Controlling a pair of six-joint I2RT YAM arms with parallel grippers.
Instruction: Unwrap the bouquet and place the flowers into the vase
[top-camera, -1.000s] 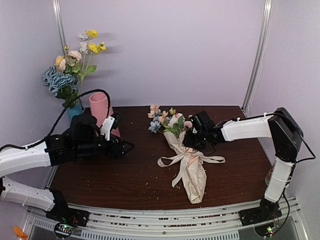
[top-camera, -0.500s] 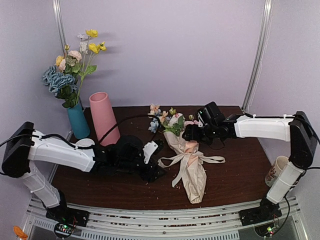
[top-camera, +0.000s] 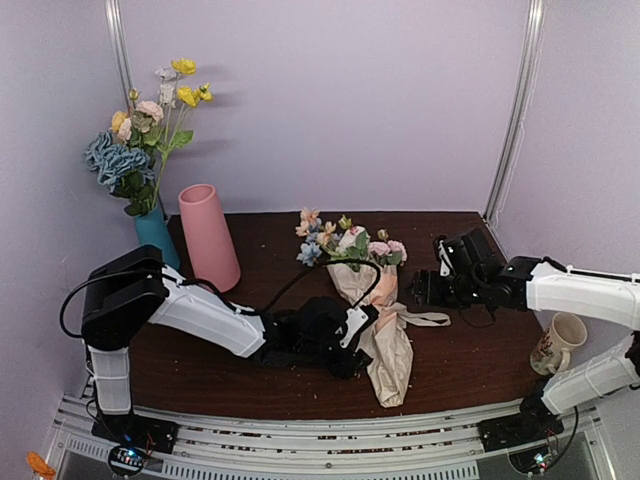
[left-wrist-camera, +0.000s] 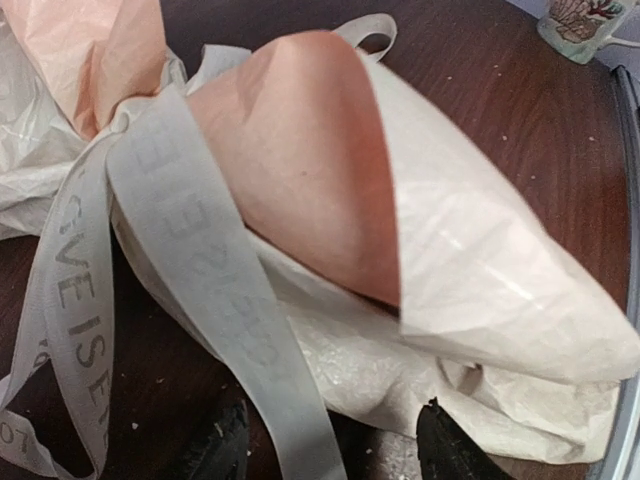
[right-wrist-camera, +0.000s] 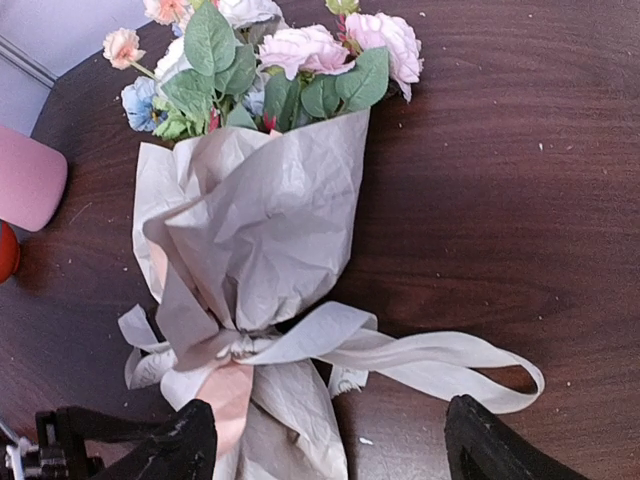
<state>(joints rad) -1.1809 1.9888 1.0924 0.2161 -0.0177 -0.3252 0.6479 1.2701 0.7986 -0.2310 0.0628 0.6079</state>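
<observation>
The bouquet (top-camera: 375, 310) lies on the table, its flowers (top-camera: 350, 245) toward the back and its peach-beige paper cone toward the front. The cream ribbon (right-wrist-camera: 440, 360) is tied round its waist, with loops trailing to the right. My left gripper (top-camera: 352, 340) reaches in from the left, low against the cone's lower part. In the left wrist view it (left-wrist-camera: 330, 455) is open, with crinkled paper and a ribbon strand (left-wrist-camera: 200, 280) lying between its fingertips. My right gripper (top-camera: 418, 290) hangs open just right of the bouquet, holding nothing; its fingertips (right-wrist-camera: 490, 445) frame the cone's edge and bare table. The pink vase (top-camera: 208, 237) stands upright at the back left.
A teal vase (top-camera: 155, 235) with yellow flowers and a blue hydrangea stands left of the pink vase. A patterned mug (top-camera: 560, 340) sits at the right edge. Metal posts and lilac walls close the back and sides. Small crumbs dot the dark wooden table (top-camera: 470, 360).
My left arm has swung right across the table to the bouquet's lower wrap. My right gripper has opened, let go of the bouquet and drawn back to the right.
</observation>
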